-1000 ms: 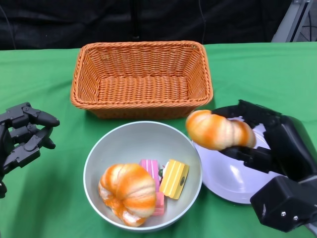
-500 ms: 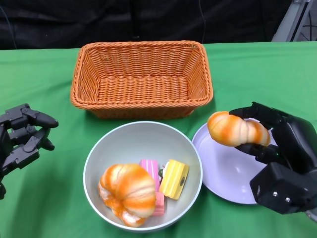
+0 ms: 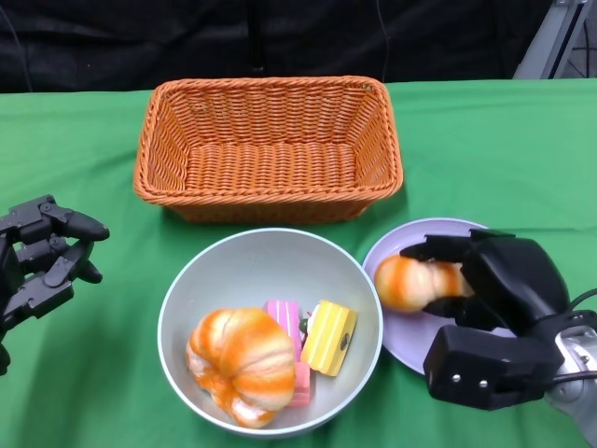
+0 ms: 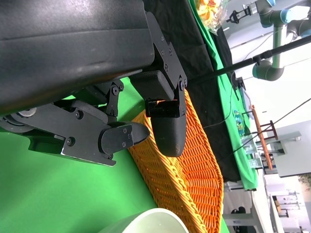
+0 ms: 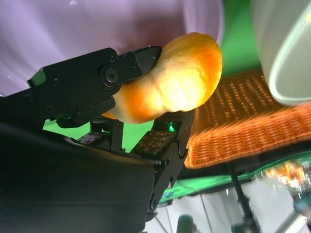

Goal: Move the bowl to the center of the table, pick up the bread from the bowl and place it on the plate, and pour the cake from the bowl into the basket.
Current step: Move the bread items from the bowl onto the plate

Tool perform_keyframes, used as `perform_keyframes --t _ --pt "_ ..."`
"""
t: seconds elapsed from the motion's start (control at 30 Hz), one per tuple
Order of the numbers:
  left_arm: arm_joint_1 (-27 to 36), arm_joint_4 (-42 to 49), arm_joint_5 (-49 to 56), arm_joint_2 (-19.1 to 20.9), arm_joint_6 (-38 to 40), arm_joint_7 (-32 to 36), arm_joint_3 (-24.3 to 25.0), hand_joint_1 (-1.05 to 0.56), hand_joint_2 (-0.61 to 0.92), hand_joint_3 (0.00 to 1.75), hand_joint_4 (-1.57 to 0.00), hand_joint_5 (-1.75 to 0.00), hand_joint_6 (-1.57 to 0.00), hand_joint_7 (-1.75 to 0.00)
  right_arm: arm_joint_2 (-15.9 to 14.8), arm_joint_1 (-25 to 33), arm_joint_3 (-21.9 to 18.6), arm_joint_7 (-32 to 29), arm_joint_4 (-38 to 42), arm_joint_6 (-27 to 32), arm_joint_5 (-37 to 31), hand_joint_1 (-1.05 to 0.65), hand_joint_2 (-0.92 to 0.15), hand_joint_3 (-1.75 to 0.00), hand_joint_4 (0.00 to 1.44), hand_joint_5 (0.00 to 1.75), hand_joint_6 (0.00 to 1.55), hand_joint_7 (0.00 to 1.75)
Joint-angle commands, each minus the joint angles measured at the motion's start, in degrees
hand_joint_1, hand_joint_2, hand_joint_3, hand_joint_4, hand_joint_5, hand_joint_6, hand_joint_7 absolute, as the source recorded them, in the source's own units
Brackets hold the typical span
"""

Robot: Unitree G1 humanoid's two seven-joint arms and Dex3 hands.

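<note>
My right hand grips an orange-white bread roll low over the lilac plate, right of the bowl. In the right wrist view the bread roll sits between the black fingers close against the plate. The grey bowl stands near the table's middle and holds a second bread, a pink cake and a yellow cake. My left hand hangs empty left of the bowl, fingers apart. The orange wicker basket stands behind the bowl.
Green cloth covers the table. The basket's wall and the bowl's rim show past my left hand's fingers in the left wrist view. Dark backdrop lies beyond the table's far edge.
My right hand has carried the bread roll down towards the plate. The left hand, bowl and basket have stayed put.
</note>
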Motion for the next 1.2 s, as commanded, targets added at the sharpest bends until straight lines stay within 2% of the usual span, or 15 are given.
perform_keyframes --t 0.03,0.1,0.13,0.17,0.2,0.27,0.4,0.53,0.73,0.9,1.07,1.2 --pt "0.19 -0.63 -0.25 1.61 -0.46 -0.15 0.48 -0.03 0.83 0.6 -0.77 -1.48 -0.83 -1.04 -3.16 2.17 2.0 13.34 -9.21 8.49 -0.94 -0.2 -0.91 -0.01 0.49 1.11 0.75 0.05" --pt "0.18 -0.63 -0.21 1.65 -0.46 -0.16 0.45 -0.03 0.83 0.6 -0.77 -1.48 -0.83 -1.04 -3.55 3.0 2.38 17.0 -12.57 11.44 -0.83 -0.21 -0.91 -0.01 0.46 1.05 0.7 0.02" --pt "0.06 -0.55 -0.09 1.69 -0.13 0.16 0.44 -0.03 0.83 0.6 -0.77 -1.48 -0.83 -1.05 -4.71 3.99 3.34 23.85 -18.27 14.63 -1.26 -0.21 -0.92 0.0 0.46 1.04 0.69 0.01" --pt "-0.08 -0.37 0.05 1.76 -0.17 0.32 0.41 -0.03 0.83 0.6 -0.76 -1.48 -0.83 -1.05 -5.64 4.89 4.15 30.14 -23.66 17.84 -1.75 -0.32 -0.88 -0.01 0.24 0.74 0.44 0.01" --pt "-0.17 -0.23 0.16 1.81 -0.22 0.43 0.38 -0.02 0.83 0.6 -0.76 -1.48 -0.83 -1.05 -6.28 5.55 4.7 34.72 -27.62 20.31 -2.18 -0.35 -0.87 0.0 0.21 0.52 0.34 0.01" --pt "-0.31 0.05 0.38 1.95 -0.29 0.54 0.29 -0.02 0.83 0.6 -0.77 -1.47 -0.83 -1.05 -7.02 5.98 5.38 39.93 -32.34 23.47 -3.4 -0.39 -0.87 0.0 0.19 0.29 0.24 0.0" --pt "-0.46 0.2 -0.03 1.95 0.01 0.01 0.4 -0.01 0.84 0.58 -0.77 -1.47 -0.82 -1.06 -7.85 5.64 6.47 47.97 -40.11 29.55 -7.22 -0.51 -0.86 0.0 0.11 0.15 0.12 0.0" --pt "-0.32 -0.06 0.09 1.95 0.06 0.27 0.31 -0.02 0.85 0.56 -0.77 -1.47 -0.83 -1.06 -8.04 5.7 6.23 50.66 -44.12 32.05 -9.39 -0.66 -0.85 0.0 0.1 0.13 0.05 0.0" --pt "-0.34 0.22 0.17 1.98 -0.64 0.04 0.22 0.0 0.87 0.54 -0.75 -1.48 -0.81 -1.07 -8.46 5.86 5.44 53.78 -48.15 34.2 -10.44 -0.73 -0.86 0.0 0.08 0.12 0.01 0.0" --pt "-0.12 -0.1 -0.01 1.88 -0.39 0.01 0.28 -0.02 0.87 0.53 -0.77 -1.49 -0.82 -1.08 -6.02 9.4 1.75 48.68 -54.57 36.86 -10.99 -0.67 -0.86 0.0 0.18 0.15 0.1 0.03" --pt "-0.27 0.11 -0.37 1.77 -0.25 -0.45 0.36 -0.02 0.87 0.53 -0.76 -1.5 -0.81 -1.08 -3.99 12.19 -2.51 45.31 -60.66 35.78 -6.05 -0.64 -0.89 -0.01 0.32 0.17 0.2 0.04" --pt "-0.36 0.31 -0.18 1.67 -0.13 -0.18 0.24 -0.02 0.86 0.53 -0.76 -1.49 -0.82 -1.08 -2.45 13.53 -6.36 45.59 -65.15 35.06 2.84 -0.61 -0.92 -0.02 0.5 0.22 0.3 0.06"
